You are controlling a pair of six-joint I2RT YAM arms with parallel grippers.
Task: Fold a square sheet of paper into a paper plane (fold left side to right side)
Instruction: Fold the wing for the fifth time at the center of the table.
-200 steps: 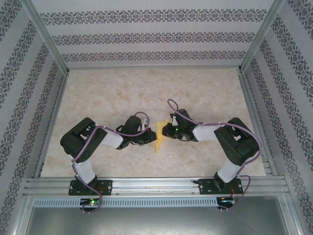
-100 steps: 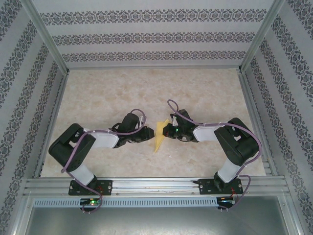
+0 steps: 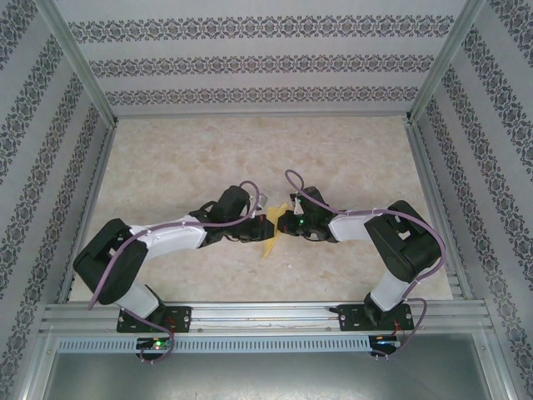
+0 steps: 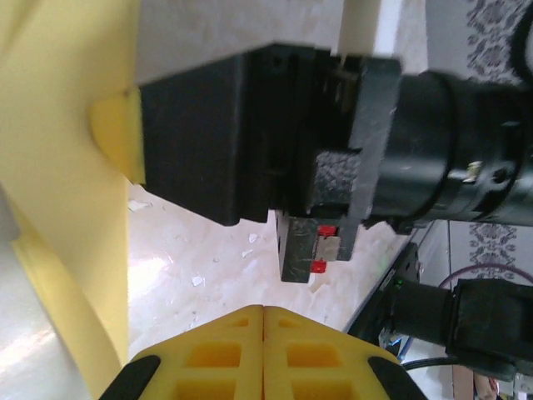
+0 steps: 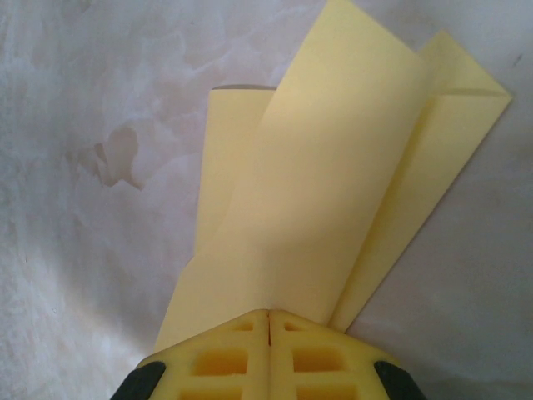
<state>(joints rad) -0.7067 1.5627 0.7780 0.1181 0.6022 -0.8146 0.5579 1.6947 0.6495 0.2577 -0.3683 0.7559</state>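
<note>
On the marble worktop [image 3: 250, 150], the folded yellow paper [image 5: 333, 183] is between the two arms, toward the front middle. The right fingers [image 5: 221, 362] pinch one end of it. The left fingers [image 4: 216, 358] are pressed together beside it.

One sheet of paper [image 5: 333, 192], yellow and folded. Two robot arms: a left arm [image 3: 162, 239] and a right arm [image 3: 379, 229]. Two claws: left claw [image 4: 264, 325], right claw [image 5: 268, 325]. One tabletop [image 3: 250, 158].
</note>
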